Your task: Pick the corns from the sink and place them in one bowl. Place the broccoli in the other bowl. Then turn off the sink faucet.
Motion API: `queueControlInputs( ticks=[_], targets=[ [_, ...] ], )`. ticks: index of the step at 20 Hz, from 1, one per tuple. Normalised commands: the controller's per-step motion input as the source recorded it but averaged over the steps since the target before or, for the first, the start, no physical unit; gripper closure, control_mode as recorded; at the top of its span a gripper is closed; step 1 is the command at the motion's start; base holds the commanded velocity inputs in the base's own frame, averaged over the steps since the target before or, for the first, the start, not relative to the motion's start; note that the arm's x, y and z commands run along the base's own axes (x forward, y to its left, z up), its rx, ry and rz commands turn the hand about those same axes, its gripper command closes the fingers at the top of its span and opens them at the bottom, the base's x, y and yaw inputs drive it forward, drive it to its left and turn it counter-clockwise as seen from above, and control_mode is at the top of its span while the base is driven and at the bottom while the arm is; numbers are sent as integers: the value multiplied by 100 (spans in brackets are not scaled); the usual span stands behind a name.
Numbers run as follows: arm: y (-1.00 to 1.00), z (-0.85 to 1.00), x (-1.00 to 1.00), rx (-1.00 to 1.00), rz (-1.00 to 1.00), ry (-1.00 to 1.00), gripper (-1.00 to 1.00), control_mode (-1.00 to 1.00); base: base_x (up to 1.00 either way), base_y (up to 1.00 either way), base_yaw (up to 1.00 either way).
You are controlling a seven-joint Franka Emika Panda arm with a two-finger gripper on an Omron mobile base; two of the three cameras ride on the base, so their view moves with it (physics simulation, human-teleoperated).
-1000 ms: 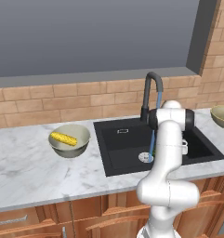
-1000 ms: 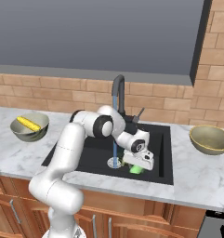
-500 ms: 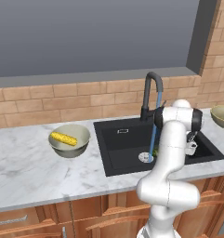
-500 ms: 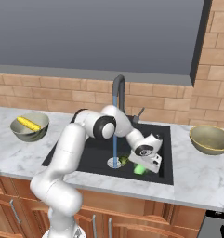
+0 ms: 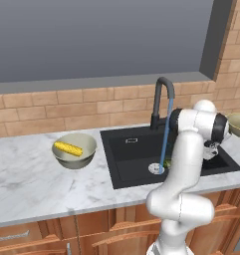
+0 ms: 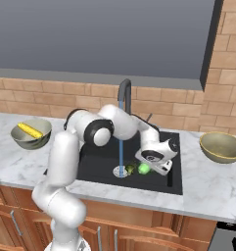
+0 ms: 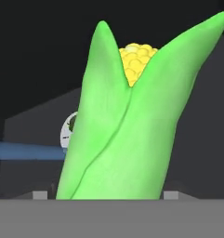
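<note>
Tool [image 6: 156, 166] low in the black sink [image 6: 176, 184], husked corn [image 7: 127, 125] right between its fingertips [image 7: 39, 195]; can't tell if they've clamped it or just straddle it. Risk: smooth tapered green husk could slip or pivot out on the lift, more so with water [image 6: 121, 142] running from the black arched faucet [image 6: 124, 95]. Small bumpy broccoli [image 6: 130, 169] sits just beside, could get nudged. 1 kernelled yellow cob [image 5: 68, 148] already lies in the pale round bowl [image 5: 86, 154] on the marble counter [image 5: 32, 184]; olive bowl [image 6: 222, 147] sits right of the sink.

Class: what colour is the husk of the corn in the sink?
Bright light green husk, yellow kernels at its tip; clearest in the hand view.
</note>
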Motion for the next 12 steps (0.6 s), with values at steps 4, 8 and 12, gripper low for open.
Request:
queueControlInputs(
  ticks=[4,8,12],
  targets=[
    [8,100,-4,2,-14,-15,100,-100,0,0,0],
    [16,100,-8,0,-21,-5,100,-100,0,0,0],
    [0,100,-22,0,-27,0,100,-100,0,0,0]
  ],
)
